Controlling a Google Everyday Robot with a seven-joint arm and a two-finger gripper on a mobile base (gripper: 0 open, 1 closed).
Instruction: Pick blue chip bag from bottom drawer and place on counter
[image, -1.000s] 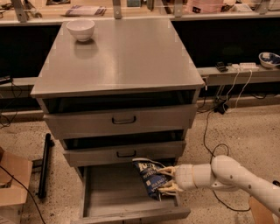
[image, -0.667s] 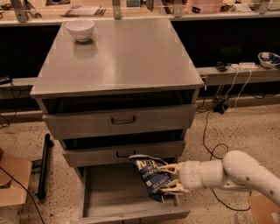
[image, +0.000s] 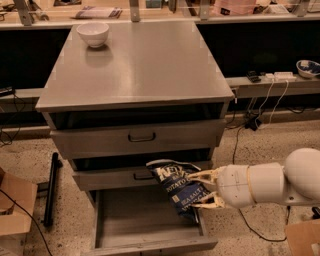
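The blue chip bag (image: 176, 188) is dark blue with white lettering and hangs tilted over the right side of the open bottom drawer (image: 142, 222). My gripper (image: 201, 189) reaches in from the right on a white arm and is shut on the bag's right edge, holding it up level with the middle drawer's front. The drawer's grey floor shows bare below the bag. The counter (image: 137, 62) is the broad steel top of the cabinet, well above the gripper.
A white bowl (image: 93, 34) stands at the counter's back left corner. The top drawer (image: 140, 137) and middle drawer (image: 122, 178) have black handles. A cardboard box (image: 14, 210) and a black bar (image: 50, 190) lie left on the floor. Cables trail at right.
My gripper has risen well up with the bag in it, and the bag now sits higher, against the middle drawer's front. The arm has drawn back a little to the right.
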